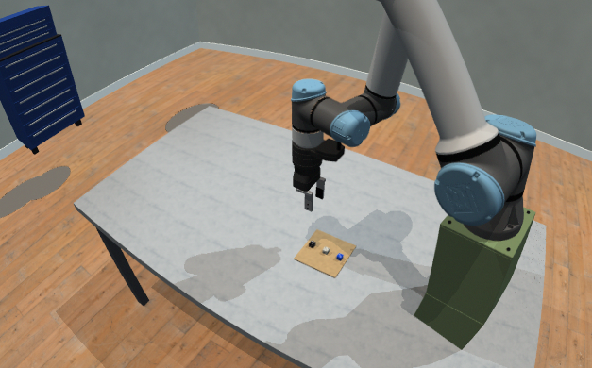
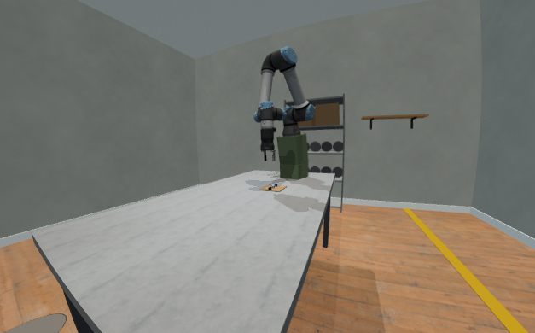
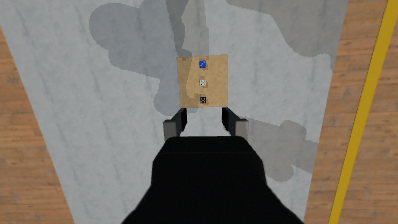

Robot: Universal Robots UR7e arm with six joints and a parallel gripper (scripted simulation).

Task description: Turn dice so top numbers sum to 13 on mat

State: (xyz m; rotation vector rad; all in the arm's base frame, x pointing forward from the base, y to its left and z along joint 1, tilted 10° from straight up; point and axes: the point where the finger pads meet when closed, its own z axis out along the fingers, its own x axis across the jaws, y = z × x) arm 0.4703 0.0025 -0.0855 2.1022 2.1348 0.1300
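A tan mat (image 1: pixel 324 255) lies flat on the grey table, close to the arm's green base. Three small dice sit on it in a row: a black die (image 1: pixel 312 243), a white die (image 1: pixel 326 250) and a blue die (image 1: pixel 340 257). In the wrist view the mat (image 3: pixel 202 81) holds the blue die (image 3: pixel 202 64) farthest, the white die (image 3: pixel 203 83) in the middle and the black die (image 3: pixel 203 99) nearest. Their top numbers are too small to read. My gripper (image 1: pixel 312 196) hangs open and empty well above the table, over the mat's near edge as the wrist view (image 3: pixel 204 121) shows it.
The arm's green pedestal (image 1: pixel 471 278) stands on the table right of the mat. A blue tool cabinet (image 1: pixel 27 75) stands on the floor far left. A shelf rack (image 2: pixel 323 141) stands behind the table. A yellow floor line (image 2: pixel 462 265) runs beside the table.
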